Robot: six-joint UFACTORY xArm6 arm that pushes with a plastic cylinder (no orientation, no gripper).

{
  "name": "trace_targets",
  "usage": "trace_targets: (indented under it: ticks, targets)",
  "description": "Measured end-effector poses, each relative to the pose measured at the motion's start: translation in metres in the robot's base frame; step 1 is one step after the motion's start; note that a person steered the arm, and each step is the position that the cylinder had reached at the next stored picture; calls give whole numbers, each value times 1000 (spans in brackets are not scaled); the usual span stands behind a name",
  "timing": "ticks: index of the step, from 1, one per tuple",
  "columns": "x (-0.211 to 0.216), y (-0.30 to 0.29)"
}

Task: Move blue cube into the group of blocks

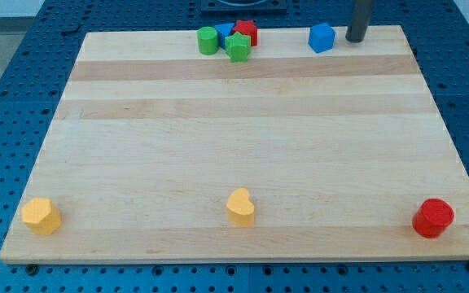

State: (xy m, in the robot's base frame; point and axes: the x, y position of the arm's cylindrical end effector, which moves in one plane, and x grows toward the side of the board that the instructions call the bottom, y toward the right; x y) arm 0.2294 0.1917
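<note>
While my tip is sitting just right of the blue cube near the counter top edge, with no jaws holding anything, a crooked push is risking sliding it off before reaching the group.

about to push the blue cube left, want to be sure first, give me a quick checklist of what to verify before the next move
1. My tip is on the far side of the blue cube from the group, at the view's right: ok.
2. Tip touching the cube: not ok, a small gap shows between them.
3. Path from cube to group along the view's top edge free of blocks: ok.
4. Group in place: green cylinder, green star-shaped block, red block and a blue block sit clustered: ok.
5. Cube's margin from the board's top edge: cannot tell, it looks close.
6. Yellow and red blocks along the view's bottom clear of the path: ok.
</note>
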Motion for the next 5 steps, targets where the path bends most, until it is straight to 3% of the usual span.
trace_targets:
  ticks: [5]
  targets:
    - [-2, -66]
